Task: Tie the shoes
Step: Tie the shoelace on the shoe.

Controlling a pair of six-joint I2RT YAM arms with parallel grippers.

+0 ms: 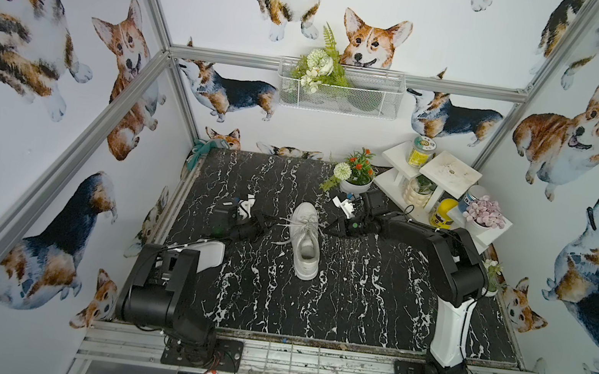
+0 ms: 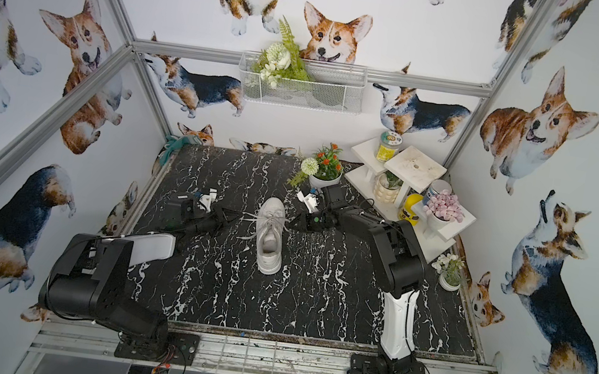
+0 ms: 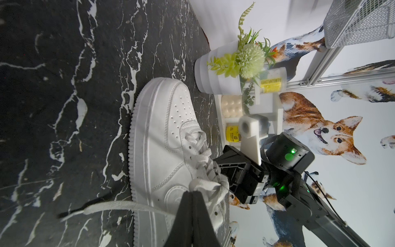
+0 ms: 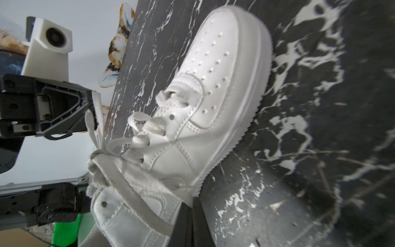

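A white low-top shoe (image 1: 306, 243) (image 2: 270, 240) lies on the black marble table (image 1: 352, 308), toe toward the back wall. Its flat white laces (image 3: 203, 162) (image 4: 119, 162) are crossed into a loose knot over the tongue. My left gripper (image 1: 268, 220) (image 3: 191, 192) is at the shoe's left side, shut on a folded lace loop (image 3: 205, 184). A loose lace end (image 3: 119, 206) trails over the table. My right gripper (image 1: 326, 231) (image 4: 193, 200) is at the shoe's right side, its jaws closed on a lace strand (image 4: 149, 203) stretched from the knot.
At the back right stand a white flower pot (image 1: 355, 182) and a white stepped shelf (image 1: 451, 170) with jars and pots. Another small pot (image 1: 492, 279) is by the right wall.
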